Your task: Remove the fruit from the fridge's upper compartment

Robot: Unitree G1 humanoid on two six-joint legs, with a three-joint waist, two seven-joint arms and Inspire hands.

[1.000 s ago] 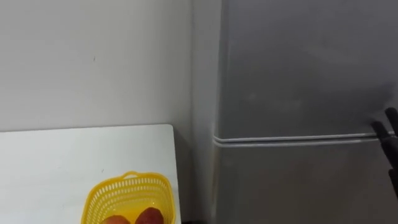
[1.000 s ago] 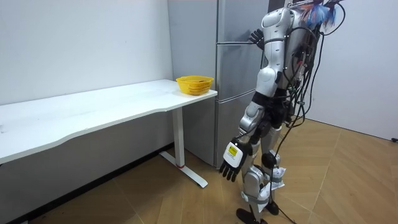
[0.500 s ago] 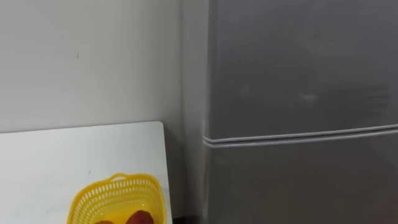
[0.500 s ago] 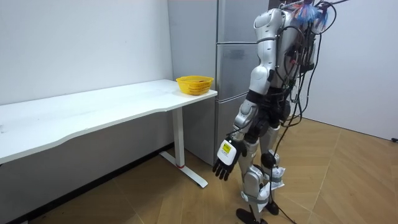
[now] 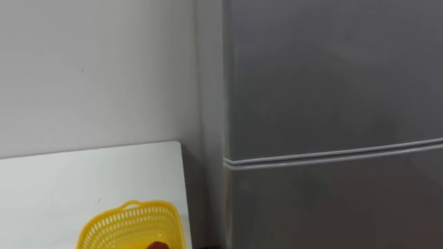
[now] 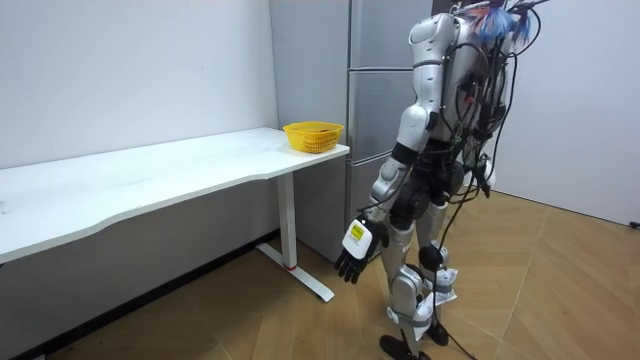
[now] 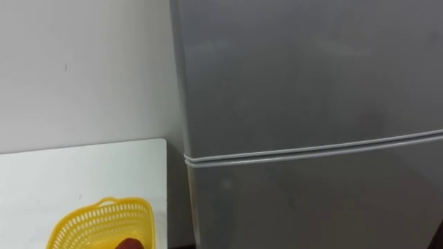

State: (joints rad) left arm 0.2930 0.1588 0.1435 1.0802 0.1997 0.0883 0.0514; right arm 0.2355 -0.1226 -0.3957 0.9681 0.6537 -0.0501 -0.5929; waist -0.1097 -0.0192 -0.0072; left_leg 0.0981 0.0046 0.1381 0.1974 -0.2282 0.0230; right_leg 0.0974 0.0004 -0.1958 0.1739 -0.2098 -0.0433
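Upper fridge door is recorded shut, well above and beyond the left hand. That hand hangs low, fingers loosely apart, nothing held. Lower door is shut too. Yellow basket is set at the table corner beside the fridge, something red seen inside from the eye views. Bare floor is noted around the hand in the room view.

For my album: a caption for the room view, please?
Robot faces the closed fridge, left hand hanging open; yellow basket on the table.
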